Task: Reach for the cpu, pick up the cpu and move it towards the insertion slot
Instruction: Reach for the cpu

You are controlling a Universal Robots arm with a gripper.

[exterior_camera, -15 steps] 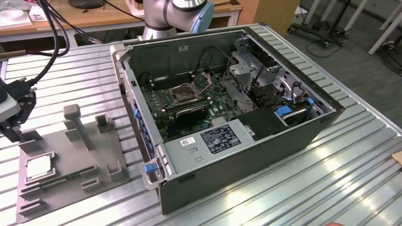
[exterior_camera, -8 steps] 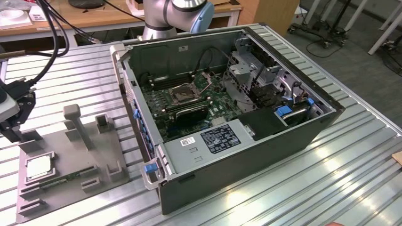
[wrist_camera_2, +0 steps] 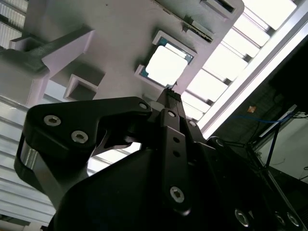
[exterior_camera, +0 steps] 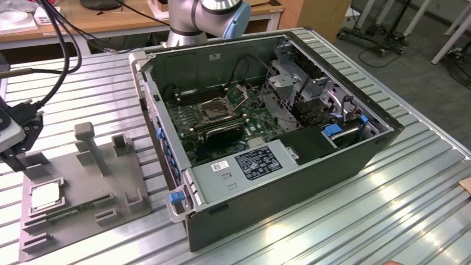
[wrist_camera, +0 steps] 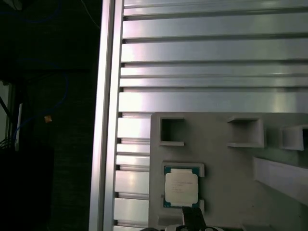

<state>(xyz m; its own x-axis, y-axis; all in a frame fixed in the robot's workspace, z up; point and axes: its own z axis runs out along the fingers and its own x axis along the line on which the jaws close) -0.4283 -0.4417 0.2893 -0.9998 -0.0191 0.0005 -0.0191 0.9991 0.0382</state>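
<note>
The cpu (exterior_camera: 44,194) is a small silvery square lying flat in a recess of the grey holder plate (exterior_camera: 88,190), at the exterior view's left. Both wrist views show the cpu (wrist_camera_2: 166,65) (wrist_camera: 181,186) seated in that recess. My gripper (exterior_camera: 15,161) hangs just above the plate's far left corner. Its black fingertips (wrist_camera_2: 171,92) are pressed together, shut on nothing, a short way above the cpu's near edge. The gripper (wrist_camera: 192,217) tip shows dark beside the chip. The insertion slot (exterior_camera: 218,110) is a metal-framed square on the motherboard inside the open computer case (exterior_camera: 294,187).
The holder plate carries upright grey posts (exterior_camera: 87,144) and a narrow green memory stick (exterior_camera: 74,211). The ribbed metal table (exterior_camera: 368,221) ends just beyond the plate, at its edge rail (wrist_camera: 107,115). Black cables (exterior_camera: 63,49) hang at the back left.
</note>
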